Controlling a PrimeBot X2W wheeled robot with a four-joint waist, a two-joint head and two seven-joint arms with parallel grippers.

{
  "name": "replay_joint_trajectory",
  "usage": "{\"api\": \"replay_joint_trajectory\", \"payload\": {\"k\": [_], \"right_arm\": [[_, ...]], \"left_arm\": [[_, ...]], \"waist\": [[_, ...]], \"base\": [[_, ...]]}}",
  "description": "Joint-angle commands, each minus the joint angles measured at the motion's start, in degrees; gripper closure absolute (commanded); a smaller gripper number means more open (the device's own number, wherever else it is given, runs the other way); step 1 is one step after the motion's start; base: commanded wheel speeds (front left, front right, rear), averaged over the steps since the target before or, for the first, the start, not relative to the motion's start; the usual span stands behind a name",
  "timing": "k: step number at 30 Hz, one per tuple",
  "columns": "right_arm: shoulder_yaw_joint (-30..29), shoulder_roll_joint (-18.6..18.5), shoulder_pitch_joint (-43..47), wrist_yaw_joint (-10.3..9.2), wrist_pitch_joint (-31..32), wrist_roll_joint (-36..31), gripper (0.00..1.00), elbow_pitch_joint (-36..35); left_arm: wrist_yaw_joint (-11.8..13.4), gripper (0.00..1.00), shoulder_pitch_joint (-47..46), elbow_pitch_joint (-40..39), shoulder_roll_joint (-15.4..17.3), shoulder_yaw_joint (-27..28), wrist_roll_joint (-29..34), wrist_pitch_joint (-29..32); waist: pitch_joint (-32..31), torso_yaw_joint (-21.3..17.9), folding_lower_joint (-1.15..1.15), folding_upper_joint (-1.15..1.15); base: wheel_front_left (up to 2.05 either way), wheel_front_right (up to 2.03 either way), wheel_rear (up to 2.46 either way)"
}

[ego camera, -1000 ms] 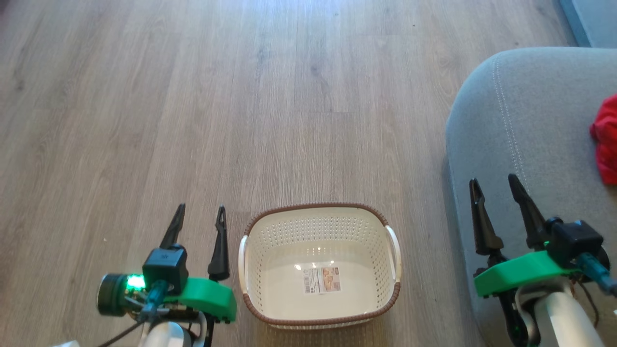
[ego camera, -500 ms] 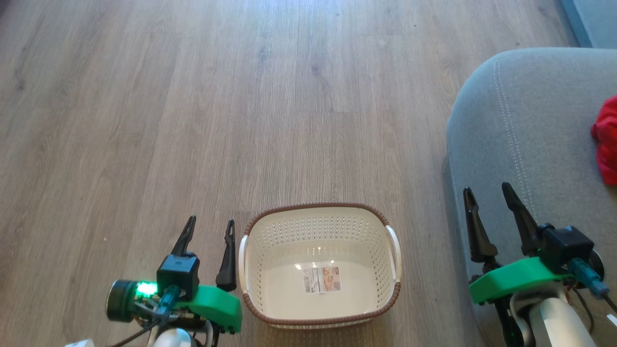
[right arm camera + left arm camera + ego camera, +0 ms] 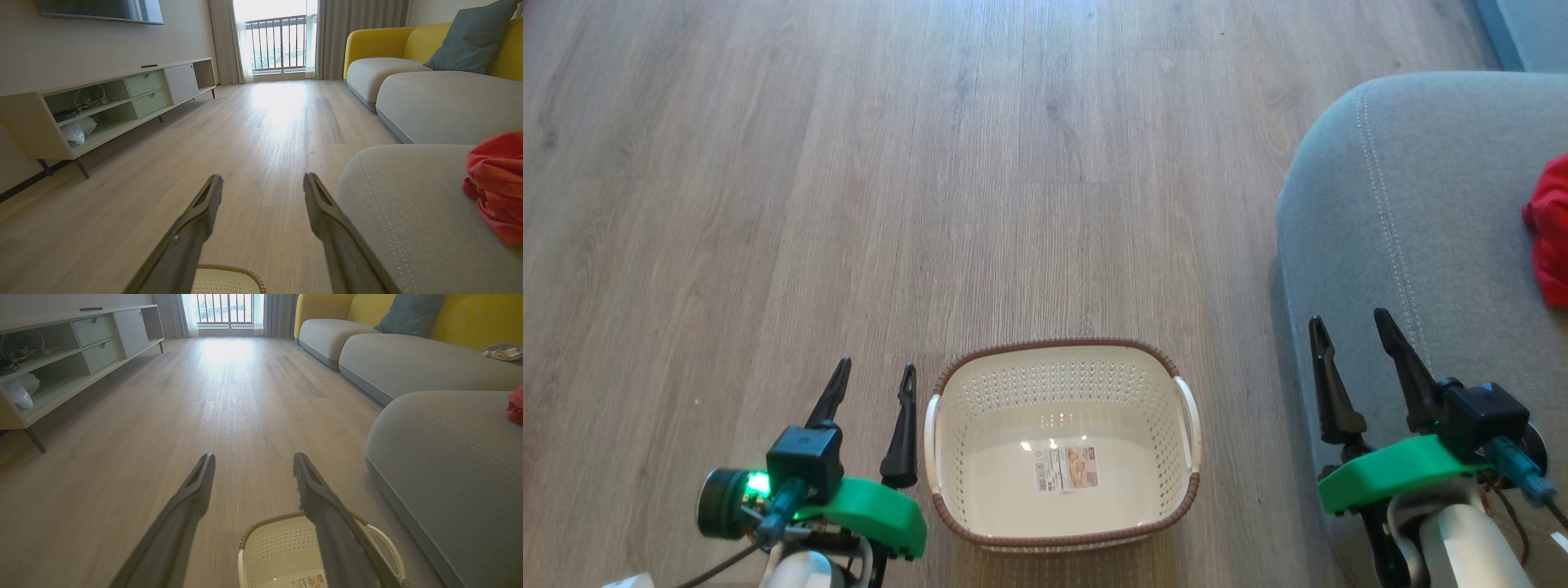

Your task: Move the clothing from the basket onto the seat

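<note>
The cream basket with its brown rim stands on the wood floor, holding nothing but a sticker on its bottom; its far rim and edge show in the wrist views. Red clothing lies on the grey seat at the right edge, also seen as a red heap and a red scrap. My left gripper is open just left of the basket. Over the seat's front corner my right gripper is open with nothing between its fingers.
A long low cabinet stands along the left wall. More grey sofa cushions with yellow backs and a blue pillow run along the right. Bare wood floor stretches ahead to a balcony door.
Both grippers have drawn back toward me a little and stayed open. The basket and the red clothing lie where they were.
</note>
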Motion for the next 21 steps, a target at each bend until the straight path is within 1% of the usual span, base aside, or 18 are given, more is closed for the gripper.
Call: {"api": "replay_joint_trajectory", "payload": {"k": [1,4,7,12,21], "right_arm": [[0.8,0.1,-1.8,-0.02,-0.4,-0.6,0.00,-1.7],[0.6,0.1,-1.9,-0.02,-0.4,-0.7,0.00,-1.7],[0.4,0.1,-1.9,-0.02,-0.4,-0.8,0.00,-1.5],[0.3,0.1,-2.0,-0.02,-0.4,-0.8,0.00,-1.4],[0.3,0.1,-2.0,-0.02,-0.4,-0.9,0.00,-1.1]], "left_arm": [[-0.3,0.00,-1.5,-2.2,-0.1,2.0,0.2,-0.3],[-1.0,0.00,-1.5,-3.6,-0.1,2.4,-0.7,-0.3],[-1.0,0.00,-1.3,-3.8,-0.1,2.6,-0.6,-0.3],[-1.4,0.00,-1.0,-3.0,-0.1,2.8,-1.9,-0.3],[-1.8,0.00,-1.2,-2.5,-0.1,2.8,-2.3,-0.3]], "waist": [[0.1,0.0,0.00,0.00],[0.1,0.0,0.00,0.00],[0.1,0.0,0.00,0.00],[0.2,-0.1,0.00,0.00],[0.2,-0.3,0.00,0.00]], "base": [[0.00,0.00,0.00],[0.00,0.00,0.00],[0.00,0.00,0.00],[0.00,0.00,0.00],[0.00,0.00,0.00]]}}
